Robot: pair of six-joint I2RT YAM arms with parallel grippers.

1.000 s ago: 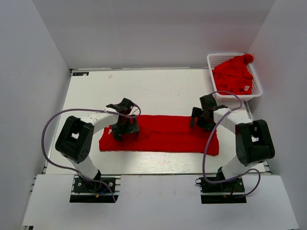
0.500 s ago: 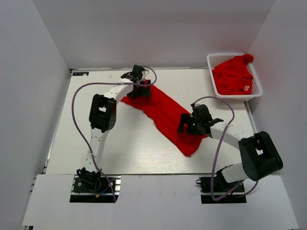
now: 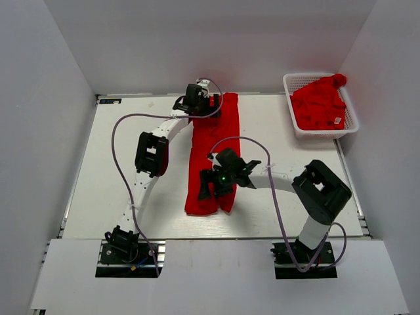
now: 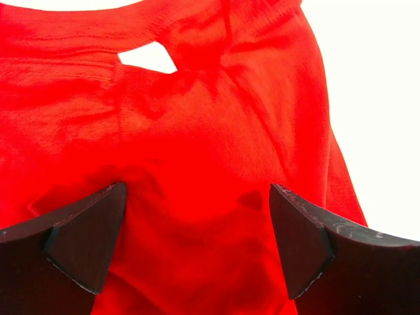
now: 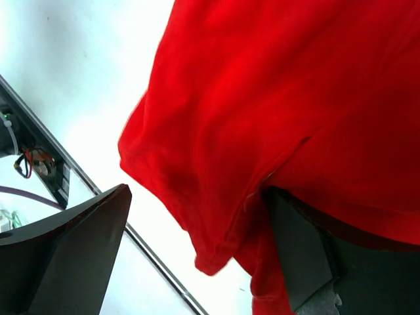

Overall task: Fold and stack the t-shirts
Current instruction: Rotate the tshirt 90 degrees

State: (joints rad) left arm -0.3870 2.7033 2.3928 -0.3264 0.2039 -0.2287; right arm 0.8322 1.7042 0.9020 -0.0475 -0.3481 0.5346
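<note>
One red t-shirt (image 3: 211, 141), folded into a long narrow strip, lies on the white table, running from the far edge toward the near side. My left gripper (image 3: 199, 108) is at its far end. In the left wrist view (image 4: 197, 197) the jaws are wide open with the cloth (image 4: 197, 111) spread under them. My right gripper (image 3: 211, 186) is at the strip's near end. In the right wrist view (image 5: 197, 197) the jaws are wide open and the shirt's edge (image 5: 262, 85) hangs between them, draped over the right finger. More red t-shirts (image 3: 318, 102) are heaped in the basket.
A white lattice basket (image 3: 289, 82) stands at the far right corner, past the table's edge. The white table (image 3: 131, 151) is walled in at the left, back and right. The right arm reaches leftward across the near middle, its cable looped above it.
The shirt has swung from a diagonal to a strip running far to near. My left gripper moved further back and right; my right gripper moved left to the strip's near end.
</note>
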